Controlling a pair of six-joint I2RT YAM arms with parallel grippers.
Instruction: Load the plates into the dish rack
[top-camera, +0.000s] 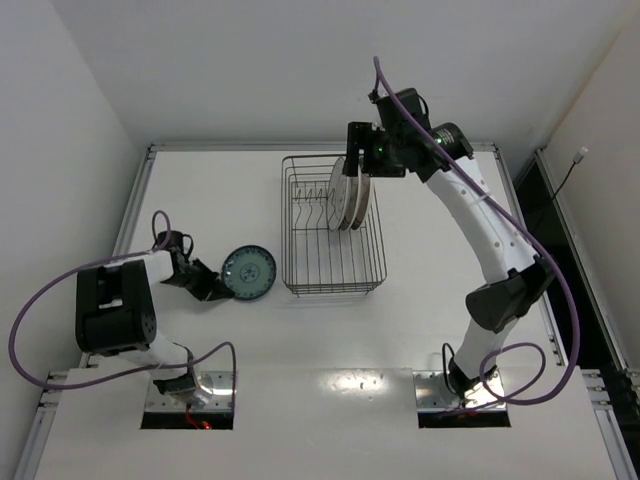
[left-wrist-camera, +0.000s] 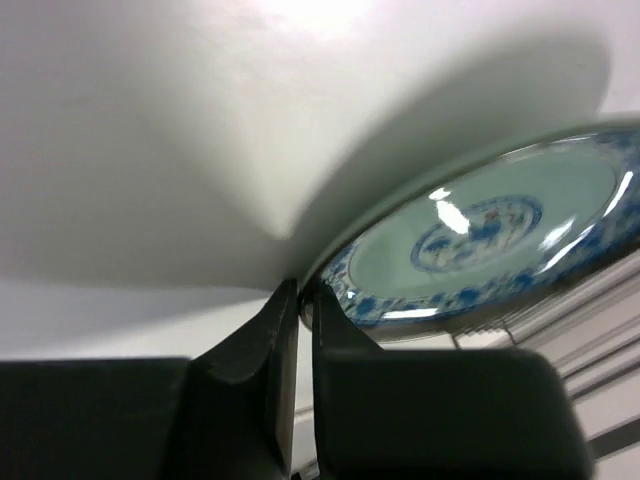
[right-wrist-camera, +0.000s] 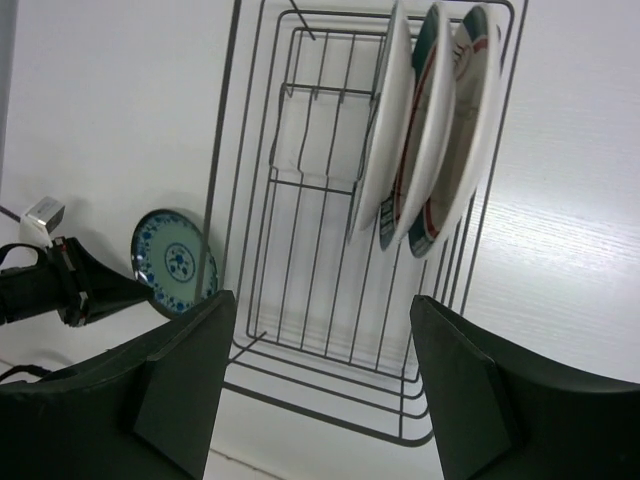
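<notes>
Step in hand: last plate. Three plates (top-camera: 350, 195) stand on edge in the dish rack (top-camera: 334, 290), packed side by side toward its far end. The small teal plate (top-camera: 248, 272) is the only one outside, on the table (top-camera: 200, 200) just left of the rack's near corner.

Left gripper (left-wrist-camera: 300, 297): jaws pinched down to a sliver on the teal plate's near rim, one finger each side of the edge. You cannot tell from these views whether the plate is off the table yet.

Right gripper (right-wrist-camera: 320, 300): jaws spread wide, nothing between them, hanging above the rack's far end and looking down onto the racked plates.

Next move, as you should judge it: lift the teal plate, turn it upright, carry it right over the rack wall and lower it between free tines near the others. The rim pinch is thin, so watch for swing or slip while tilting.
</notes>
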